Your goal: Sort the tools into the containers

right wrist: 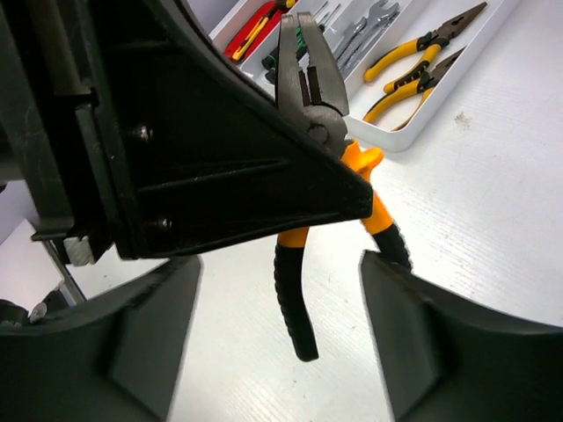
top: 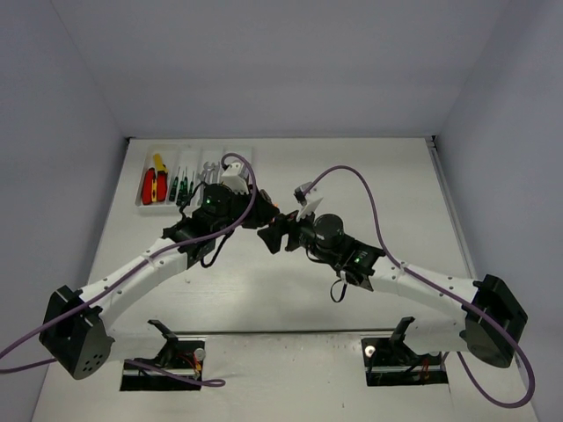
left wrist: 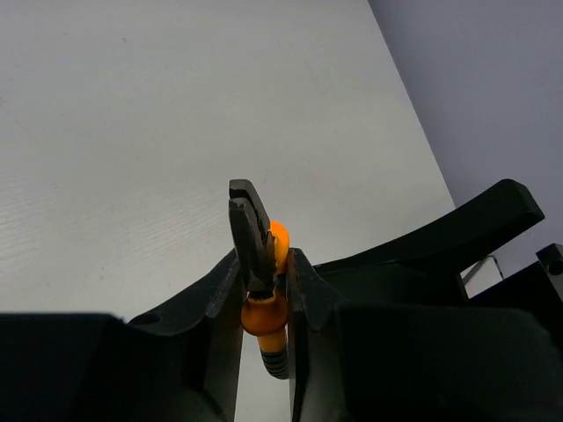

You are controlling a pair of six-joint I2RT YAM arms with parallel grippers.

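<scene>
Clamping orange-handled pliers (left wrist: 249,230) at the pivot, the left gripper (left wrist: 264,281) holds the tool out over the white table (left wrist: 132,132). In the left wrist view its two fingers (left wrist: 220,294) press against either side of the joint. The dark steel nose juts up past the fingertips, and an orange handle with a black ribbed end shows below.

The right gripper (right wrist: 281,281) faces it from the other side, spread wide. In the right wrist view its two blurred fingers (right wrist: 145,343) stand on either side of the hanging handles, which are orange near the joint and black toward the ends. One handle lies close to the right-hand finger, though contact cannot be made out. Whether the handle tips touch the table cannot be told either.

Seen from above, the two grippers meet almost tip to tip near the middle of the table, the left one coming from the left and the right one from the right.

The white tray (top: 239,153) sits at the far left of the table, near the left gripper. The compartment nearest the grippers holds two yellow pliers (right wrist: 420,63) lying side by side. The next holds silver wrenches (right wrist: 362,33), then come green screwdrivers (top: 179,185). The leftmost compartment holds red knives (top: 154,186) and a yellow one. The left arm hides part of the tray's near right corner in the overhead view.
</scene>
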